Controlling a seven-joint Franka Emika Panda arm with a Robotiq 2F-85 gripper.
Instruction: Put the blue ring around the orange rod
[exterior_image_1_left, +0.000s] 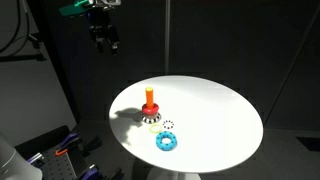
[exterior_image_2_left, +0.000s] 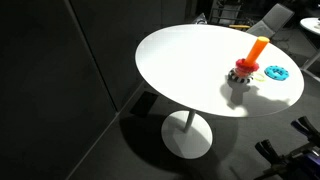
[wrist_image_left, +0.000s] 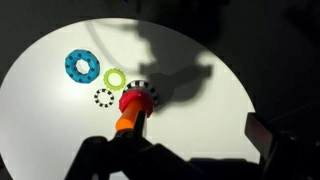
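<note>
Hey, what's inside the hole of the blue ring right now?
Through the hole of the blue ring, only white table shows in the wrist view. The orange rod stands apart from it. Nothing covers the ring, so nothing there is hidden.

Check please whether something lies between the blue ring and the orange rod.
Yes. In the wrist view the yellowish-green ring lies flat between the blue ring and the orange rod, with a black-and-white ring beside it. Both are flat, so a lifted ring would probably pass over them.
</note>
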